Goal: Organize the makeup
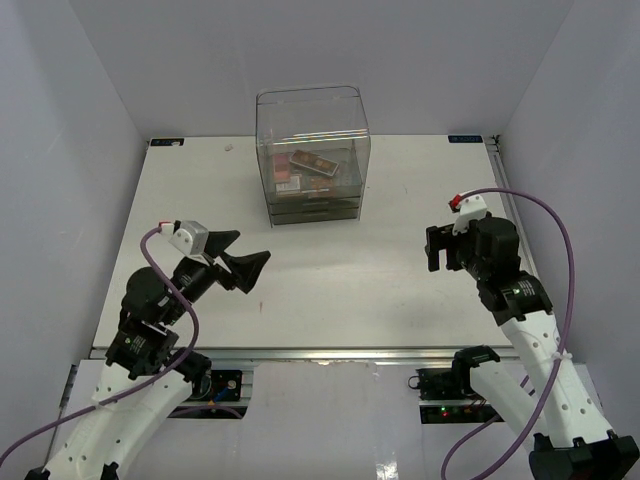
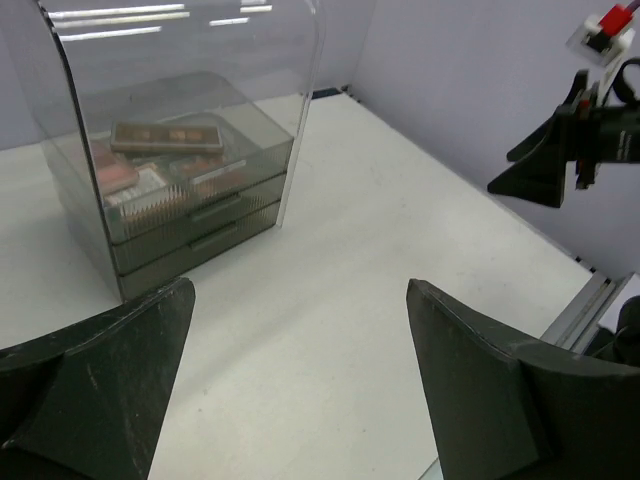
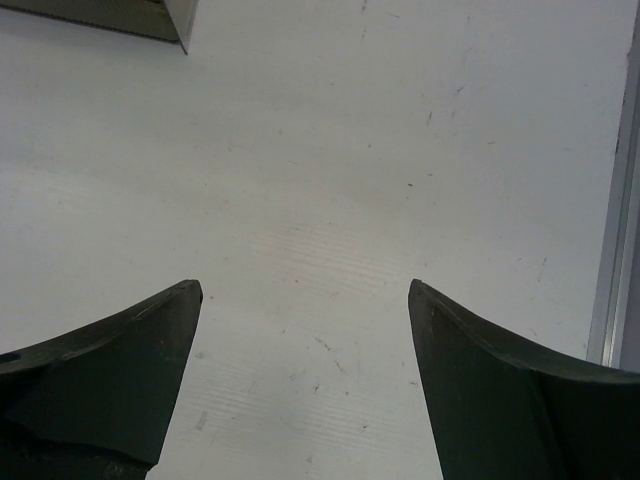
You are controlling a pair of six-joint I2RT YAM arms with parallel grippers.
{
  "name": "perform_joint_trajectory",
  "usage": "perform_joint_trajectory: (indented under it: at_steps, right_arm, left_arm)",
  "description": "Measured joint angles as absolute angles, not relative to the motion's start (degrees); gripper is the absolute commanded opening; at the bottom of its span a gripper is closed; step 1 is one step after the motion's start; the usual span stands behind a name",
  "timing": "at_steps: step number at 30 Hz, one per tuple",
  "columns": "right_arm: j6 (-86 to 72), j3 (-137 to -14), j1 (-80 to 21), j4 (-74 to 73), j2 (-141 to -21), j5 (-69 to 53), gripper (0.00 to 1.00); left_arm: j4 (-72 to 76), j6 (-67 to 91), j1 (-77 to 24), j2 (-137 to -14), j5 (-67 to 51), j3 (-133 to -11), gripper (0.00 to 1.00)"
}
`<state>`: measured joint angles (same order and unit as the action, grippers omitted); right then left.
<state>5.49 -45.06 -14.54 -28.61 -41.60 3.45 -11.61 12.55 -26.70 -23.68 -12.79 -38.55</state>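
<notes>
1. Top view. At twelve o'clock on the flat white table (image 1: 330, 300): tall clear plastic box with dark drawers (image 1: 312, 205). Inside its shell, atop the drawers: small flat pink, brown and orange makeup palettes (image 1: 315, 165). No loose makeup spotted anywhere else on the table. At nine o'clock: black two-finger left gripper (image 1: 243, 258), spread wide, gripping nothing. At three o'clock: black two-finger right gripper (image 1: 440, 250), likewise parted and empty, well apart from the box.

2. Left wrist view. Left gripper (image 2: 300, 290) gaping, only bare table (image 2: 330, 330) between its fingers. At ten o'clock in frame: the box (image 2: 250, 60), with the makeup palettes (image 2: 167, 135) lying on the top tier, a long brown one at the back and pink ones in front. At two o'clock: right gripper (image 2: 545, 170), clear of everything.

3. Right wrist view. Right gripper (image 3: 305, 290) wide open over bare table (image 3: 320, 150), nothing held. At eleven o'clock: just a corner of the box (image 3: 110, 12). No makeup in sight here.

4. Judged step: probably the tail end of stowing, with all visible makeup already in the box and both grippers free. Cannot tell whether any packets lie among the pile. Next move likely calls for a check for strays, otherwise a retreat toward six o'clock without knocking the box.
</notes>
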Motion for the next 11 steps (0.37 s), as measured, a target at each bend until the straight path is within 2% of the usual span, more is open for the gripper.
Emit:
perform_joint_trajectory:
  at_steps: [11]
  right_arm:
    - [4.95, -36.34, -13.59, -23.36, -33.88, 7.72, 0.9]
  left_arm:
    - [-15.48, 9.37, -26.7, -15.94, -12.4, -34.19, 0.98]
